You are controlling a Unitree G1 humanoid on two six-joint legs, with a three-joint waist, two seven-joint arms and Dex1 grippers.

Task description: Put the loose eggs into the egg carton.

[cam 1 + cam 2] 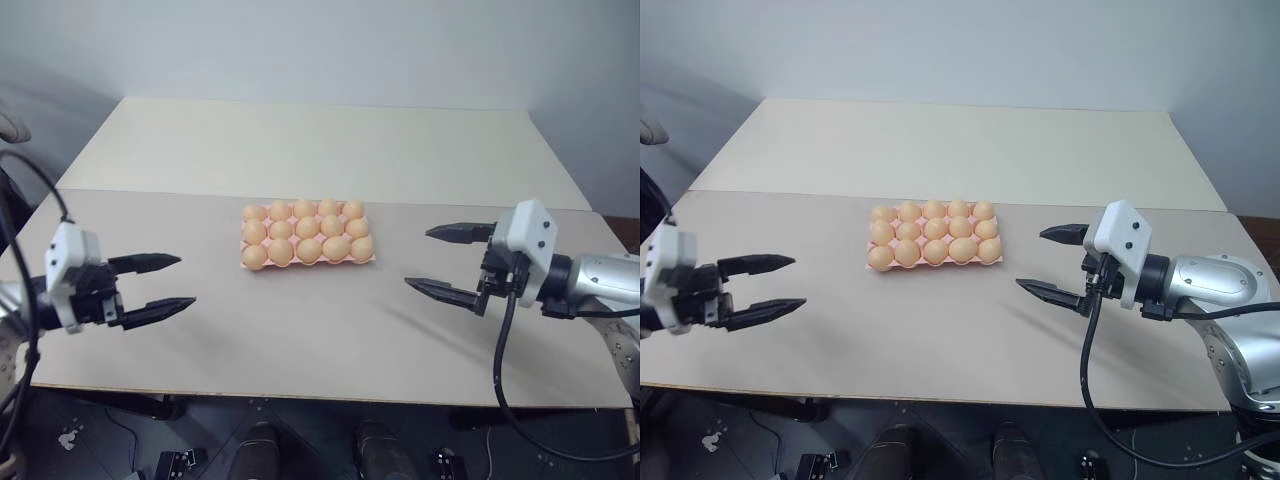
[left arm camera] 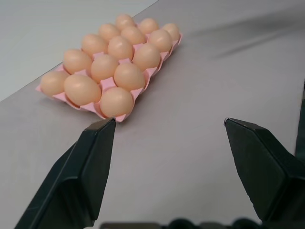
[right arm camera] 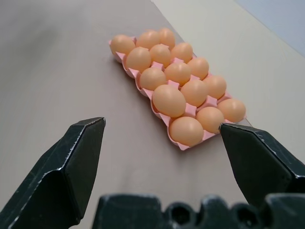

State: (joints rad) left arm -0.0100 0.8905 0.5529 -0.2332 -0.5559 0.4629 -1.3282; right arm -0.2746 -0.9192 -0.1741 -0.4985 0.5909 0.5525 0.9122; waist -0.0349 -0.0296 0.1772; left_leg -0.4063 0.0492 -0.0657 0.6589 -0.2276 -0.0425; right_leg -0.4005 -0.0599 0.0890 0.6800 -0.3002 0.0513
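- Pale worktop (image 1: 330,340) under a plain grey wall, bare apart from the egg carton (image 1: 307,261), our landmark, sitting mid-surface.
- Egg carton: pink tray, all fifteen cups look filled with eggs (image 1: 308,227). One egg in the front row, second cup from the right end (image 1: 336,247), seems to ride higher and tilted, possibly not seated.
- No loose eggs visible on the worktop around the carton.
- Left claw (image 1: 158,283): well left of the carton, wide, empty, held above the worktop.
- Right claw (image 1: 449,261): right of the carton, wide, empty, aimed toward it.
- Judgement: loading looks done. Best move is a check; if that high egg is unseated, nudge it gently from above, without pinching neighbours or shoving the light tray.
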